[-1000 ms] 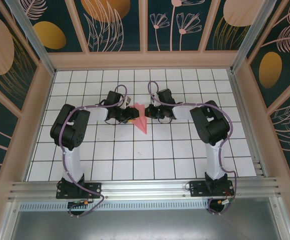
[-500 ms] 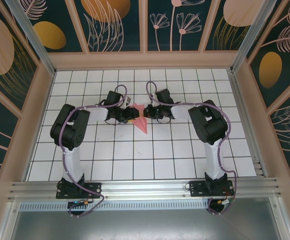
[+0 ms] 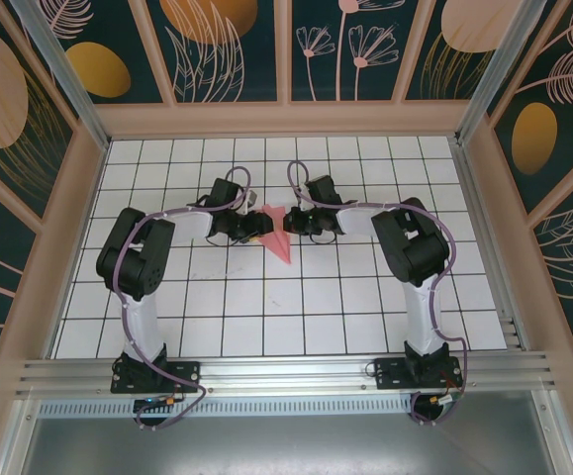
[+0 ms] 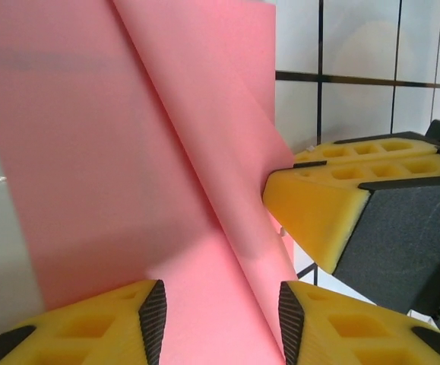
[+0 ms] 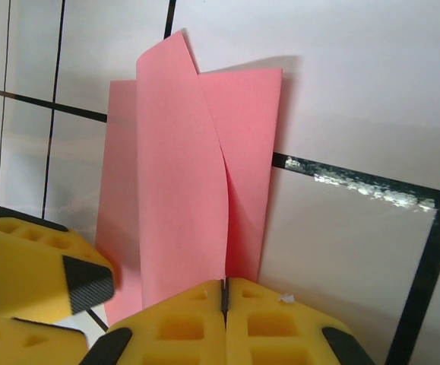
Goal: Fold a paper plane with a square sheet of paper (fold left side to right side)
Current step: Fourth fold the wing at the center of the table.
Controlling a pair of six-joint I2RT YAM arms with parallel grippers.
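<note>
Just left of centre in the top view, the left gripper [image 3: 250, 226] sits beside the wide end of the slim salmon-pink paper plane [image 3: 280, 240]. Its yellow pads [image 4: 90, 327] are spread, with the paper lying loose between them. The paper plane rests mid-frame on the white gridded table [image 3: 365, 297], tip pointing down-frame, much where it was. To its right, the right gripper [image 3: 294, 222] has shifted left onto the paper and is pressed together, pinching its raised fold. That suggests the fold is being held for creasing.
</note>
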